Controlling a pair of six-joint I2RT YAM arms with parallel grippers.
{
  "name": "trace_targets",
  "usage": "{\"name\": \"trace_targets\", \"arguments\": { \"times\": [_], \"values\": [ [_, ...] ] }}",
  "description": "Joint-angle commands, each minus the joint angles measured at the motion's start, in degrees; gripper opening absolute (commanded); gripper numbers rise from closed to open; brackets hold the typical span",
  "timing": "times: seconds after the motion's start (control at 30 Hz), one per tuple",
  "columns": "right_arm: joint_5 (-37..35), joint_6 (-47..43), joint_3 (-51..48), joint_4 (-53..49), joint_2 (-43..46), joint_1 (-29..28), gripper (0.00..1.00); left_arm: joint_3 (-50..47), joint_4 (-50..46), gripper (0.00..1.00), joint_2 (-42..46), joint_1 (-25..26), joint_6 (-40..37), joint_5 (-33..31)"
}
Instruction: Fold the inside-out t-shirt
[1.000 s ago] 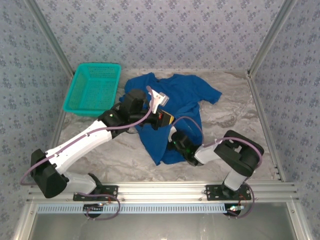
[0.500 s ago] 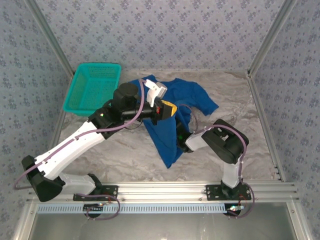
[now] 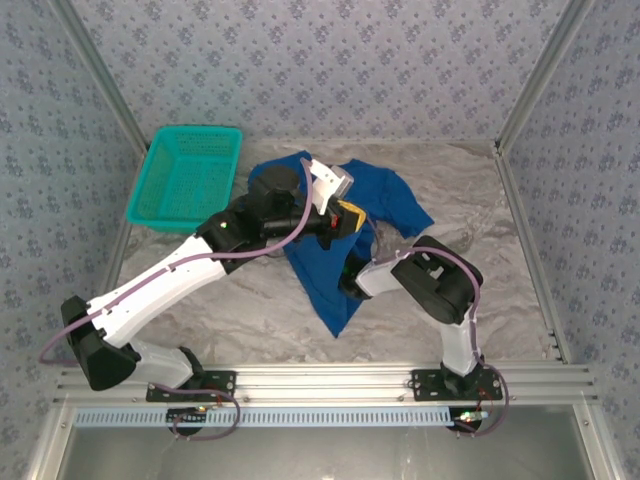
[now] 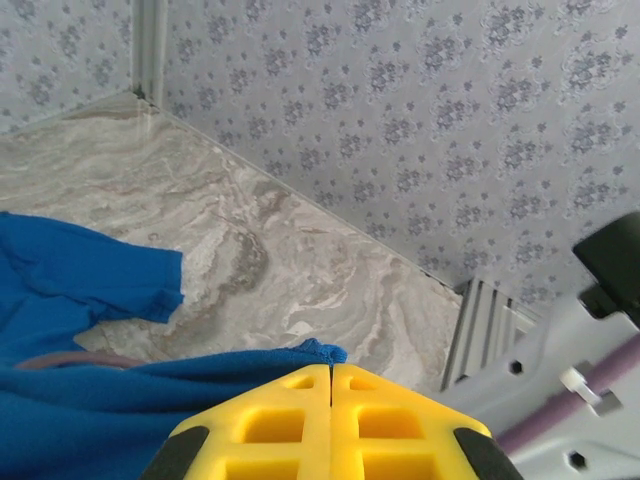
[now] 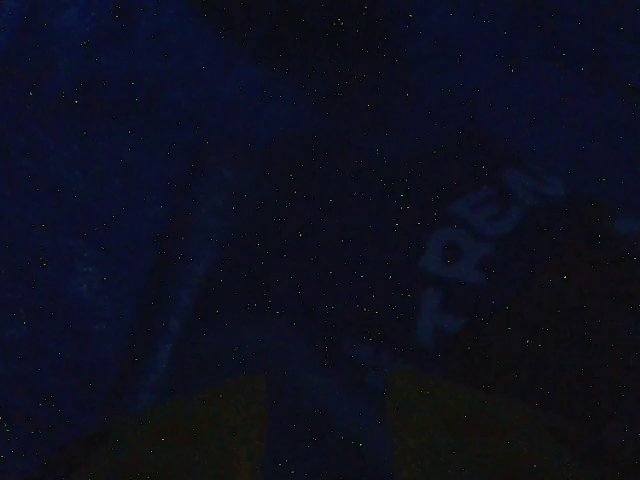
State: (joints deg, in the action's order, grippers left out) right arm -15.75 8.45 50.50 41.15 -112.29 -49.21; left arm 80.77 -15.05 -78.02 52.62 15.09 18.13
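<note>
Marble-look worktop, patterned walls. Blue t-shirt is bunched just right of the teal basket, one sleeve lying flat on its far side from the basket. Left hand, right of the basket: yellow fingers pressed together on a shirt edge. Right hand, right of the basket and nearer the arm bases: buried in cloth, fingers dimly visible apart, pale print ahead.

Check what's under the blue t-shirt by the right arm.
The right tool sits under the royal-blue cotton t-shirt: its camera shows dark cloth with pale lettering. The grey marbled table beneath that fold is covered; anything else there cannot be seen.
</note>
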Motion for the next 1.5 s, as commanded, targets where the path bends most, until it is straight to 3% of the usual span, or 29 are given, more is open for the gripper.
{"name": "trace_targets", "arguments": {
  "times": [0.0,0.27,0.43,0.83,1.17,1.47],
  "values": [
    [-5.6,1.8,1.6,-4.3,-1.3,-3.8,0.39,2.1,0.8,0.00,3.9,0.4,-3.3,-4.6],
    [-10.5,-7.3,-1.2,0.2,-1.2,-9.2,0.40,1.4,-2.3,0.00,4.6,-0.9,-4.9,-8.7],
    [-6.9,-8.4,-0.7,-2.9,1.0,-7.9,0.44,-0.2,-3.3,0.00,5.2,-1.5,-5.2,-8.5],
    [-8.1,0.7,8.8,-11.1,-3.9,2.5,0.45,-5.5,2.1,0.00,10.9,-1.5,-1.4,6.5],
    [-6.0,9.9,11.2,-14.3,-7.0,7.3,0.47,-9.4,4.3,0.00,7.6,-1.2,-1.0,7.6],
    [-4.4,14.3,16.6,-18.8,-11.3,7.8,0.50,-5.2,11.6,0.00,7.8,1.7,0.9,11.3]
  ]
}}
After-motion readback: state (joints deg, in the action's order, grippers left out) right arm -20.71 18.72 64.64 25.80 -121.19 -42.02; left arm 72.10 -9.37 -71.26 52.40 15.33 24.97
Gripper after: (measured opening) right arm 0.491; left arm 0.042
